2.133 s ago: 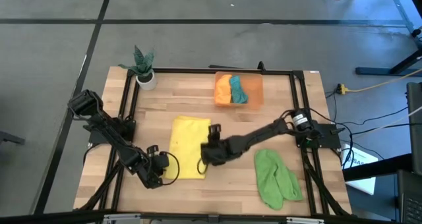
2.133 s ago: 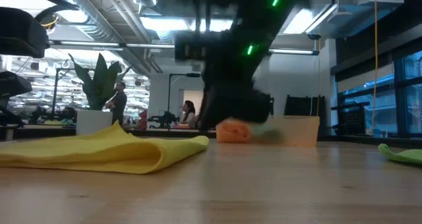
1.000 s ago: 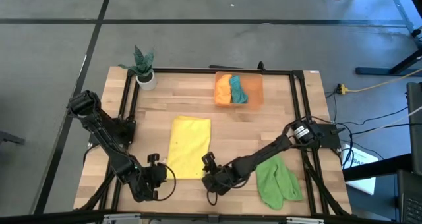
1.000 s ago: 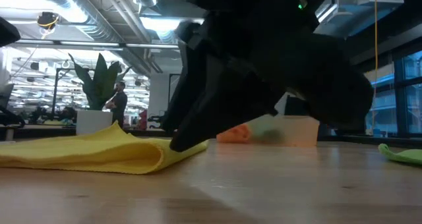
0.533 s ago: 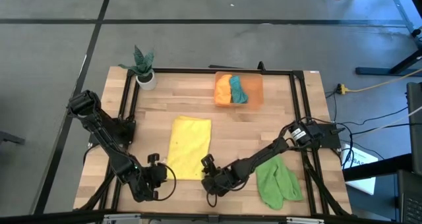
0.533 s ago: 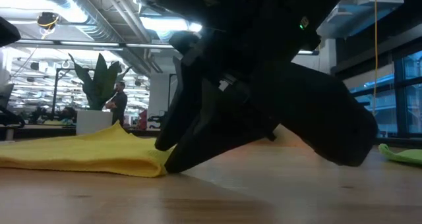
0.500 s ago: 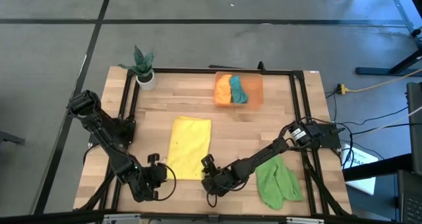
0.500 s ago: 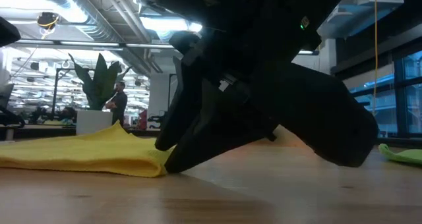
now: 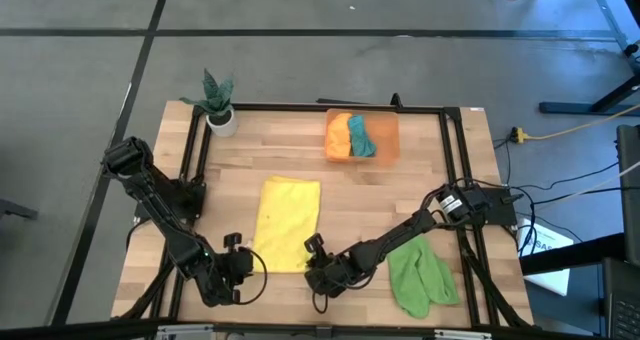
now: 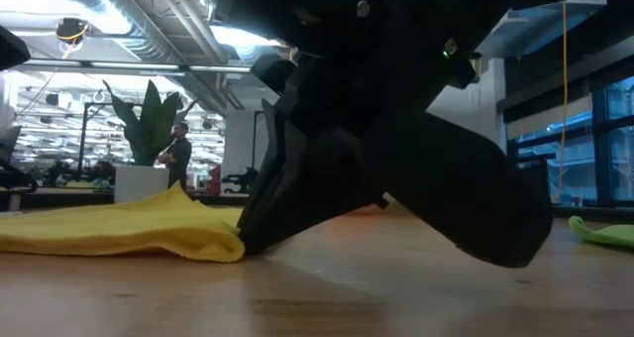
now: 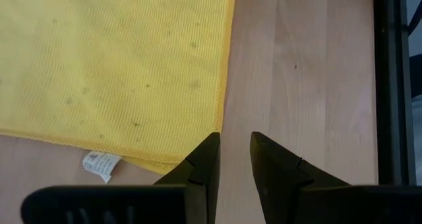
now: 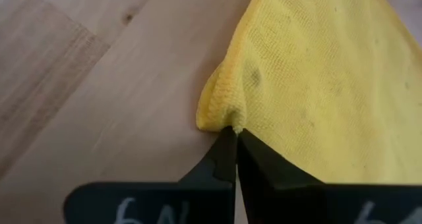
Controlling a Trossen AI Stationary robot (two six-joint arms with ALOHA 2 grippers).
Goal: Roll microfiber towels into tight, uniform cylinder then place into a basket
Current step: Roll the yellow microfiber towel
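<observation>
Yellow towel lies flat mid-desk, near edge facing the front, and only the right arm is down at that edge. Right tool is pinched closed on the towel's near right corner; the cloth bunches into a small peak right at the fingertips, so the grip is thin, only a few threads deep by the look of it. Left tool hovers above the near left corner with fingers slightly apart, nothing in them yet; the hem and a white care tag lie below one finger. Step in hand looks like starting the roll: get the left side onto its corner too, then lift both corners evenly and fold the edge over toward the far side, keeping it straight so the cylinder comes out uniform. Risk is the shallow right pinch slipping. Light green towel is crumpled on the desk near the right arm, still unrolled. At the far edge the orange basket already holds an orange roll and a teal roll side by side.
</observation>
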